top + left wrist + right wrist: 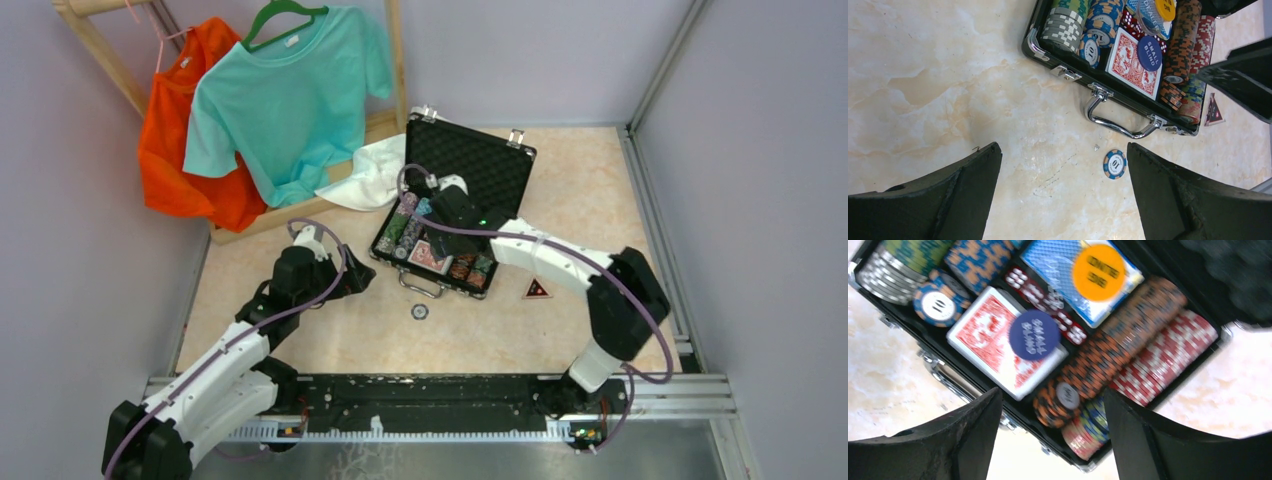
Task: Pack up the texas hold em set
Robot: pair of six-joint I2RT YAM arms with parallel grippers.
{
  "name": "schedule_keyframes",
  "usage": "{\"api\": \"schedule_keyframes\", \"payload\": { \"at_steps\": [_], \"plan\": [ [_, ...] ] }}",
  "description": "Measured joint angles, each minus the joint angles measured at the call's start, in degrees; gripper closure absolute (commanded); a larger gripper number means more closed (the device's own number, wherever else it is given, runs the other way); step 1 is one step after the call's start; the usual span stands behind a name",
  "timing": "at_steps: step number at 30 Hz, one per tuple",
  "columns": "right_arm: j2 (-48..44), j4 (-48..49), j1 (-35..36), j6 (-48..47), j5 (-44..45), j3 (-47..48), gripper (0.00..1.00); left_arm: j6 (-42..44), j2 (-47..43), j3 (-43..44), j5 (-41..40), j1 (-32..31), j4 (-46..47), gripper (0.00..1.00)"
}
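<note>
Looks like it's getting close to done. The black case (492,165) is sitting open mid-table with its lid standing up at the back, just beside the white cloth (365,180). The chip rows (1148,355) are lying in their slots, though a few chips at the near ends are leaning loose. The red deck (983,335) and blue deck (1048,262) are sitting in the middle, each wearing a round button, navy (1034,335) and orange (1098,272), with the dice (1023,285) lying between the decks.

What's remaining, I'm guessing: one stray chip (1114,164) is lying on the table just in front of the handle, a triangular marker is lying to the right of the case, and the lid is waiting to be shut and latched.

The right gripper (1050,395) is hovering over the tray, jaws spread wide, gripping nothing. The left gripper (1063,147) is hanging above the table near the stray chip, spread wide too, touching nothing.
</note>
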Motion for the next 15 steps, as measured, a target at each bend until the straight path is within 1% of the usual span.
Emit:
{"api": "schedule_keyframes", "payload": {
  "at_steps": [3, 6, 9, 11, 15],
  "plan": [
    [-7.08, 0.07, -2.12, 1.40, 1.51, -5.97, 0.26, 0.00, 0.02, 0.00, 0.07, 0.00, 0.04, 0.00],
    [-15.41, 0.28, -5.95, 3.76, 3.13, -13.62, 0.26, 0.04, 0.26, 0.00, 0.46, 0.00, 0.55, 0.00],
    [-20.52, -0.07, -8.85, 5.86, 4.87, -19.93, 0.27, 0.28, 0.96, 0.00, 1.57, 0.00, 1.42, 0.00],
    [-22.10, -0.22, -10.03, 7.19, 5.42, -23.98, 0.26, 0.42, 1.38, 0.00, 2.38, 0.00, 1.90, 0.00],
    [-22.43, -1.57, -10.78, 9.22, 5.29, -30.38, 0.27, 0.59, 1.62, 0.00, 4.07, 0.00, 2.60, 0.00]
  ]
}}
